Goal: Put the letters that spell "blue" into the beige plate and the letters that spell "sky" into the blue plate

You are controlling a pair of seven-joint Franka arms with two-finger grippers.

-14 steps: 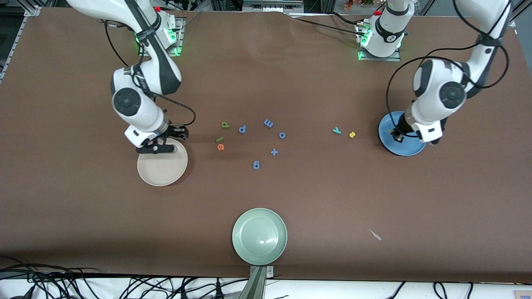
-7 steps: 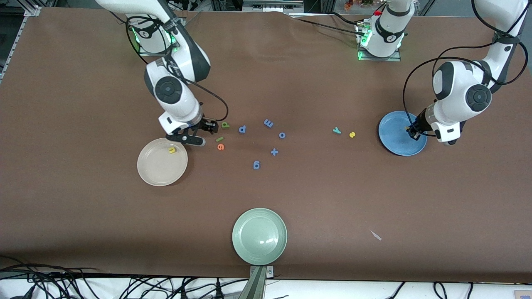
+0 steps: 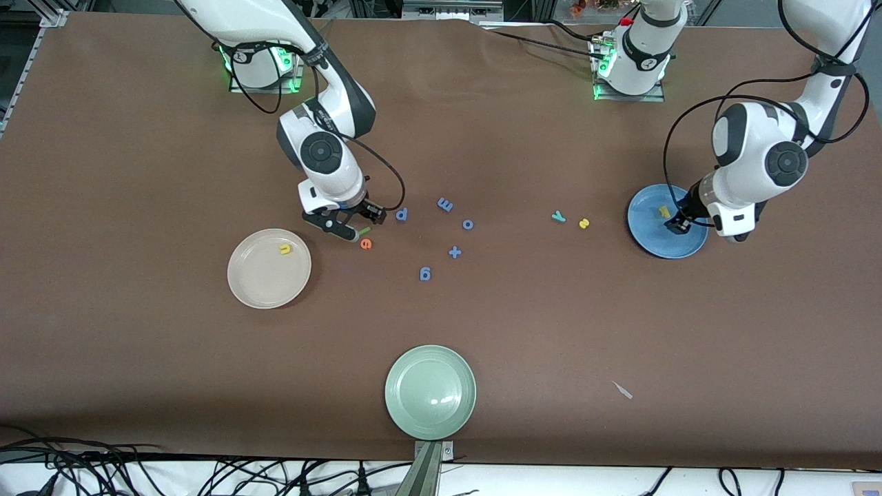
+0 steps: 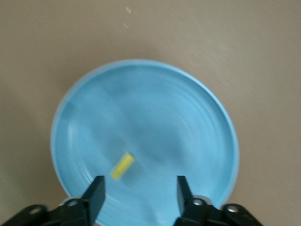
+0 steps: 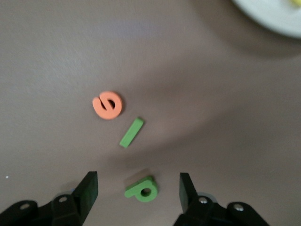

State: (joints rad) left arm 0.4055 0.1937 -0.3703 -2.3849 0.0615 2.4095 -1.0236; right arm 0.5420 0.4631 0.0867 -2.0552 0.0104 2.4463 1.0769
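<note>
Fingers of both grippers stood apart and empty, right gripper (image 5: 136, 188) over "b" (image 5: 142, 189) beside "l" (image 5: 131, 132), left gripper (image 4: 140, 190) over blue plate (image 4: 197, 108) holding "k" (image 4: 122, 166); foam looked light, soft, best pinched across flat edges.

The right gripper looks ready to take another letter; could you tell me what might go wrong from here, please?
1. The open right gripper hovers over the green "b", with the green "l" and orange "e" close beside it; descending could nudge those neighbours.
2. The blue "p" lies near and could be grabbed by mistake.
3. The open left gripper hangs over the blue plate, whose yellow letter lies just off its fingers.
</note>
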